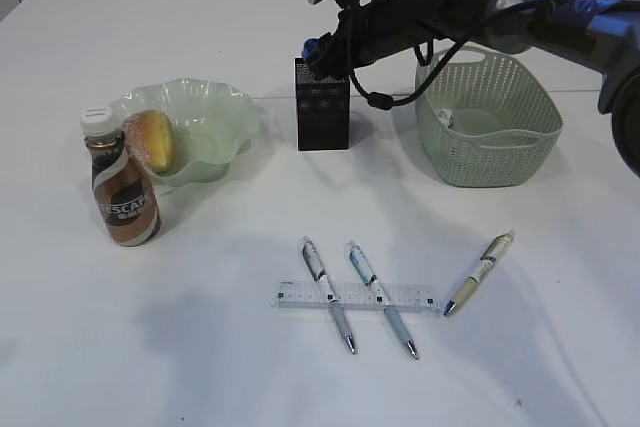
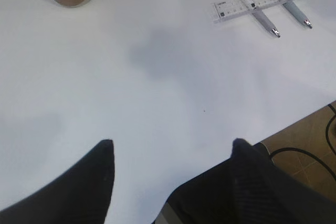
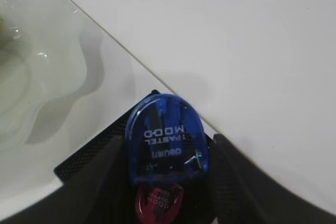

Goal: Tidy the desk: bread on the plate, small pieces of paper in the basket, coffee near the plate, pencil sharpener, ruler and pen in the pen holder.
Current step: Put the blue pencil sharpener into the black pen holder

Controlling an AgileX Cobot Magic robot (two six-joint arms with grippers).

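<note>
Showing, at far left, a Nescafé coffee bottle (image 1: 125,187) standing just in front of a green wavy plate (image 1: 215,117), with the bread (image 1: 152,139) lying on that plate. Hovering over bare white table (image 1: 550,347), the left gripper (image 2: 173,142), released and holding nothing. Lying mid-table, two pens (image 1: 328,295) (image 1: 382,299) crossing a clear ruler (image 1: 300,297), a third pen (image 1: 480,272) just to the right. Hanging over the black mesh pen holder (image 1: 322,112), the right gripper (image 3: 167,142) flanking a blue pencil sharpener (image 3: 167,140); its jaws opening. Sitting at right, a green basket (image 1: 490,157).
</note>
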